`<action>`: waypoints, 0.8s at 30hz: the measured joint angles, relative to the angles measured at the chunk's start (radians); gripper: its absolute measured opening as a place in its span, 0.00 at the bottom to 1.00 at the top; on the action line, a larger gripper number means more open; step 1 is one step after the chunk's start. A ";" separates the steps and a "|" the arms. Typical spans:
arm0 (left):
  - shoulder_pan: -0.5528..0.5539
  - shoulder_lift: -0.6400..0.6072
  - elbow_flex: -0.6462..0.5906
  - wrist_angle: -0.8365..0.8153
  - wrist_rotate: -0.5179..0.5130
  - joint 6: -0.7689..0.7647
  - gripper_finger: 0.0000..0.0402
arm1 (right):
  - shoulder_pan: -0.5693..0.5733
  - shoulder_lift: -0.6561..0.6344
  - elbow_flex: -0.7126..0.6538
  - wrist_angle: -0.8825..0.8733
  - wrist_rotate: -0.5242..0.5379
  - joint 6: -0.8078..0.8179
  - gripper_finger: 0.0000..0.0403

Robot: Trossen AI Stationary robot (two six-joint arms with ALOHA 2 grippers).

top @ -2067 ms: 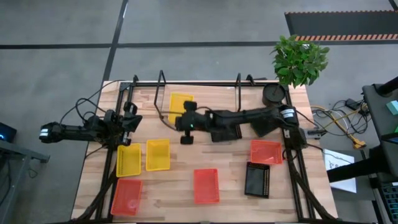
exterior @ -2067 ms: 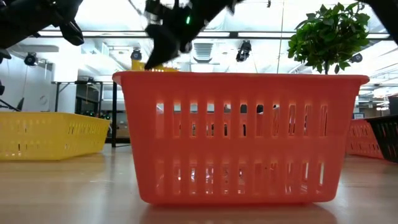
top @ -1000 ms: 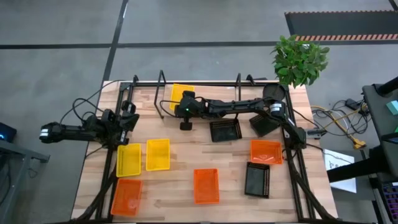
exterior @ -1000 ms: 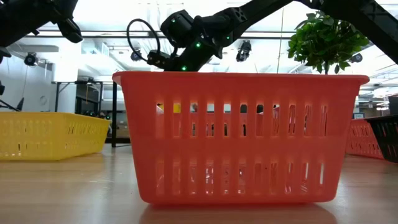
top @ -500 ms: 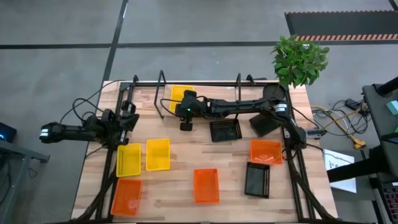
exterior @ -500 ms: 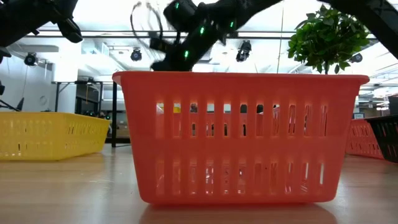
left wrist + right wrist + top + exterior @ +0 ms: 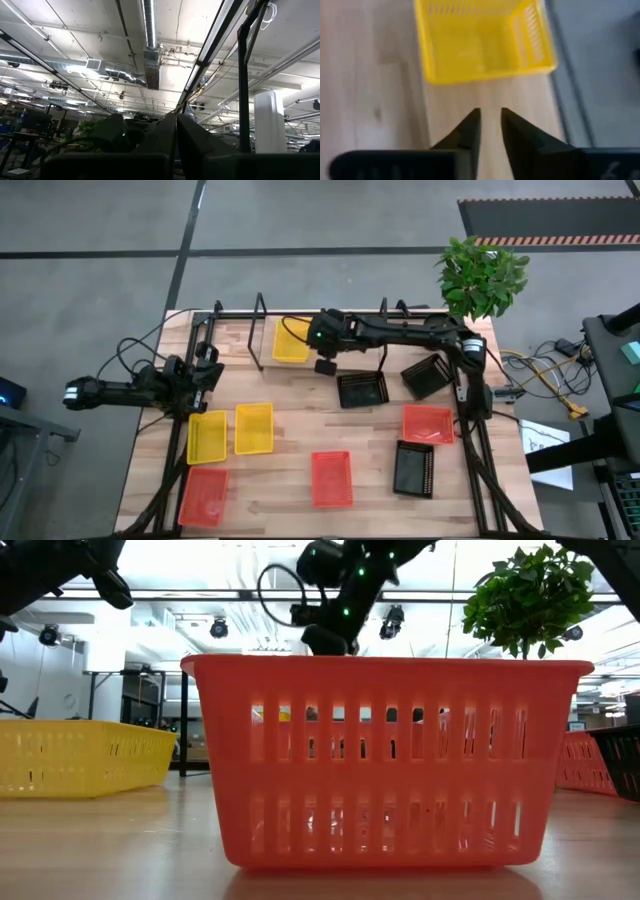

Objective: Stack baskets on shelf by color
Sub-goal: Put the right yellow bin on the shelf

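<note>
On the shelf point(image 7: 260, 315) at the tabletop's far edge, 1 yellow basket point(image 7: 291, 341) sits alone, just beside the right end effector point(image 7: 322, 366), whose fingers stand narrowly parted and hold nothing. The left end effector point(image 7: 205, 372) waits closed by the left edge. With 2 yellow baskets point(image 7: 254, 428) near the front-left corner, the arm risks clipping the shelf's wire loops or nudging the placed basket askew.

One basket point(image 7: 291, 341) on shelf point(image 7: 262, 330); eight baskets point(image 7: 331, 478) on table point(image 7: 290, 408).
</note>
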 joint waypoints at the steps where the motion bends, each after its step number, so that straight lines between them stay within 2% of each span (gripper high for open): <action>1: 0.000 0.000 0.000 0.000 0.000 0.000 0.00 | -0.006 0.007 -0.001 0.005 -0.012 0.002 0.09; 3: 0.000 0.000 0.000 0.001 0.000 0.000 0.00 | -0.018 0.033 -0.003 0.009 -0.018 -0.001 0.04; 11: 0.000 -0.001 0.000 0.001 0.000 0.001 0.00 | -0.034 0.134 -0.005 0.151 -0.030 -0.060 0.02; 24: 0.000 -0.002 0.000 0.000 -0.001 0.001 0.00 | -0.061 0.146 -0.001 0.322 -0.030 -0.090 0.02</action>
